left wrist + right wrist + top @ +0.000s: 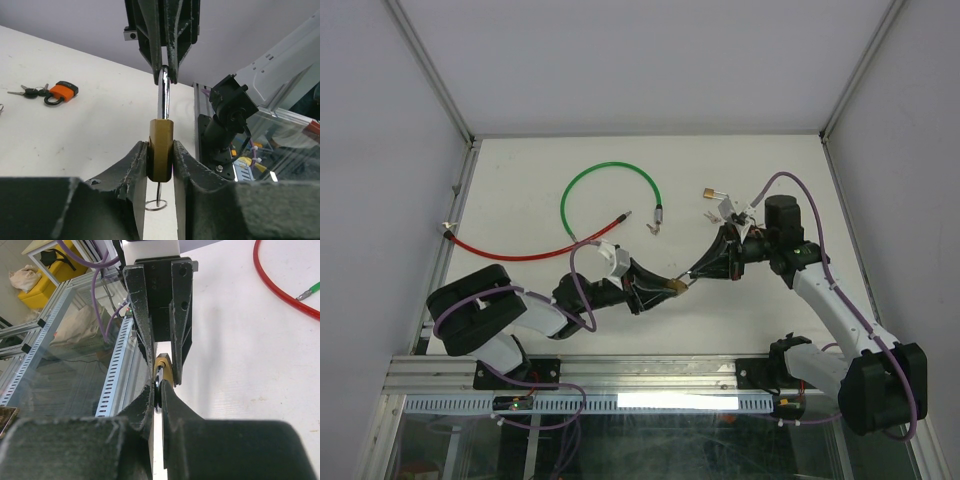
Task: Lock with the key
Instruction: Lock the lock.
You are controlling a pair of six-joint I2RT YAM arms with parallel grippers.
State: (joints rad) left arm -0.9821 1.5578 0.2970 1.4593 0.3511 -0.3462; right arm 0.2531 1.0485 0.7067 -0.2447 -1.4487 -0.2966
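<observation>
Currently the brass padlock (160, 150) is held off the white table (780, 165), mid-table between the two arms. The left gripper (669, 287) is closed narrow on the brass body, a finger pressed to each flat side. The right gripper (696, 272) is closed tight, pinching the steel shackle (164, 97) from above in the left wrist view. A small wire ring (156, 204) shows under the body; whether it carries a key I cannot tell. An orange padlock (64, 91) with keys lies apart on the table, with a green cable (582, 180) and a red cable (510, 252) further off.
</observation>
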